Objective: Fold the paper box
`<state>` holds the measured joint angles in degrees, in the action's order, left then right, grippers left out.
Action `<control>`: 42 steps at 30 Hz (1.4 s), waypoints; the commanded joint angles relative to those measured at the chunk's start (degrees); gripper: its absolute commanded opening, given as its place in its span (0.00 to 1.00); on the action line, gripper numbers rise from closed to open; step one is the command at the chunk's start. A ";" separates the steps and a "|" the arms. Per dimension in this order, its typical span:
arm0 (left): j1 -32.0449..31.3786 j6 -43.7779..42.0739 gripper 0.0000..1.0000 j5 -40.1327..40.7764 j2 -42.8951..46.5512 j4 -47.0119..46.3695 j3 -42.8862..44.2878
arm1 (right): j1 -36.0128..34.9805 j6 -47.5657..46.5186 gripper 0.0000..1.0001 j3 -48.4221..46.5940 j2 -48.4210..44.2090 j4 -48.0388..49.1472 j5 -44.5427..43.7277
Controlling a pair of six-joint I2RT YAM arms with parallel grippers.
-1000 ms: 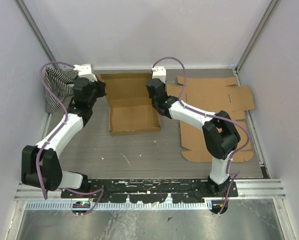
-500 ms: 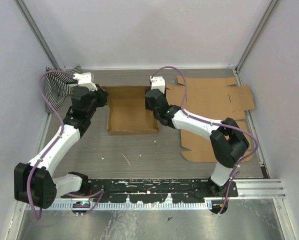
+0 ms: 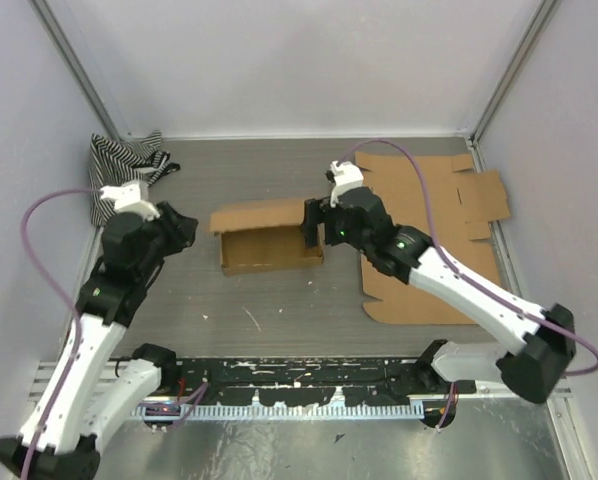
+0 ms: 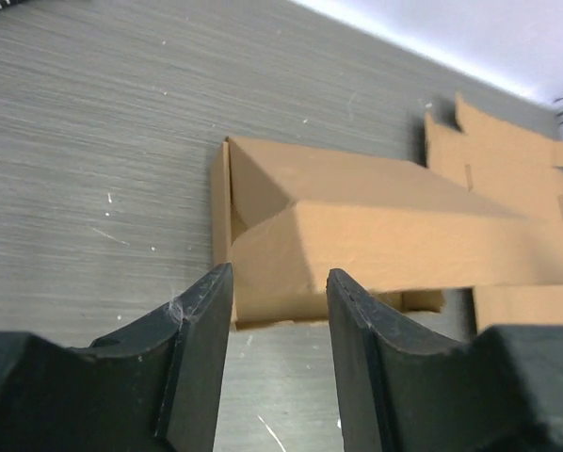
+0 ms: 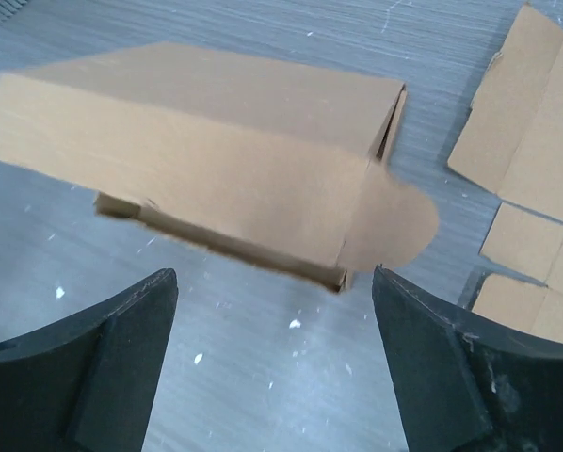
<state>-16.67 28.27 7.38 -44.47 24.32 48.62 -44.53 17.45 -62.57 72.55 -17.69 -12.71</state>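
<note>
The brown paper box (image 3: 266, 238) lies on the table between the two arms, its lid leaning down over the tray and not fully shut. In the left wrist view the box (image 4: 357, 235) lies just beyond my left gripper (image 4: 277, 292), which is open with only bare table between its fingers. My left gripper (image 3: 186, 226) sits off the box's left end without touching it. Off the box's right end, my right gripper (image 3: 314, 228) stands wide open. The right wrist view has the box (image 5: 225, 179) ahead of the right gripper (image 5: 274, 282), its rounded tuck flap sticking out.
Flat unfolded cardboard sheets (image 3: 429, 225) lie to the right of the box, also seen as cardboard sheets (image 5: 536, 141) in the right wrist view. A striped cloth (image 3: 124, 165) is bunched in the far left corner. White walls close the table in.
Both grippers have opened and drawn back toward the near side from the box. The lid has come down from standing open to lean over the tray.
</note>
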 commanded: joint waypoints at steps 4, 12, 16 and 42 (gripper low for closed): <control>-0.18 4.91 0.62 -2.47 14.10 6.91 -2.42 | -0.18 -0.07 0.99 1.45 -13.29 -10.07 3.90; -0.16 4.34 0.65 -10.42 -9.10 -1.32 -2.29 | 2.93 -0.77 1.00 -4.80 7.96 -6.71 7.91; -0.19 4.12 0.64 -11.39 -16.52 -5.81 -3.03 | 7.49 1.30 0.91 -5.32 16.58 -1.43 10.15; 0.57 -1.66 0.65 -4.51 -45.70 -7.77 11.25 | 10.38 4.88 0.70 -20.73 37.71 0.37 8.47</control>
<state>-16.53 28.95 1.02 -87.88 15.27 53.19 -33.93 21.65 -77.47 109.06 -16.56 -0.60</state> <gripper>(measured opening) 0.638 0.706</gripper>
